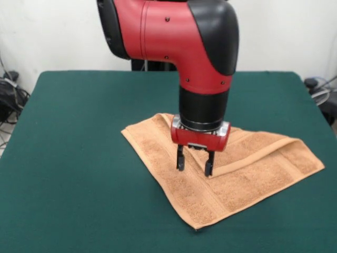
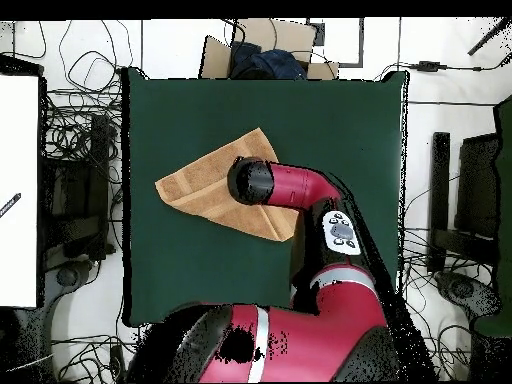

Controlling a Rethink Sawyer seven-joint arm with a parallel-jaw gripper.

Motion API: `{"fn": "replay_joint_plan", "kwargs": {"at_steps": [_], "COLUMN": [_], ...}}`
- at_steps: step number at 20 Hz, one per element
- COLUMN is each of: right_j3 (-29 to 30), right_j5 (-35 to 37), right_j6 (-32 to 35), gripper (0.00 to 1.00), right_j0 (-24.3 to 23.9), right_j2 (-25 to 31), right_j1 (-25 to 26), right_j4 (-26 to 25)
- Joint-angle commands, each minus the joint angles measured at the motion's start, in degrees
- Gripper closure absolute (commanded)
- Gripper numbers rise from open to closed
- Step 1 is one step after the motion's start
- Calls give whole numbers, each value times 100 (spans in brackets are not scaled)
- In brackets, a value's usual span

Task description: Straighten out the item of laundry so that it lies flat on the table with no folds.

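The item of laundry (image 1: 247, 174), a light orange-tan terry towel, lies on the dark green table (image 1: 79, 158) with its far right part folded over itself, so a doubled flap runs from the middle to the right corner. My gripper (image 1: 195, 162) hangs just above the towel's middle, at the tip of that folded flap, open with nothing between its fingers. In the overhead view the towel (image 2: 195, 185) shows left of the arm, and the arm's wrist (image 2: 252, 181) hides the gripper and the towel's right part.
Bare green table (image 2: 340, 120) surrounds the towel on all sides. Cables and equipment (image 2: 70, 190) lie off the table's edges. A cardboard box (image 2: 265, 55) stands beyond one edge.
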Motion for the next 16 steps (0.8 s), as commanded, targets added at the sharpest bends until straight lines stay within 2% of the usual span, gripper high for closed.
{"fn": "replay_joint_plan", "kwargs": {"at_steps": [1,6,16], "right_j3": [36,255,386], "right_j5": [-149,-647,-637], "right_j6": [442,942,887], "gripper": [0,0,0], "right_j0": [110,438,495], "right_j2": [290,-146,-212], "right_j1": [97,-83,-191], "right_j4": [-130,-139,-16]}}
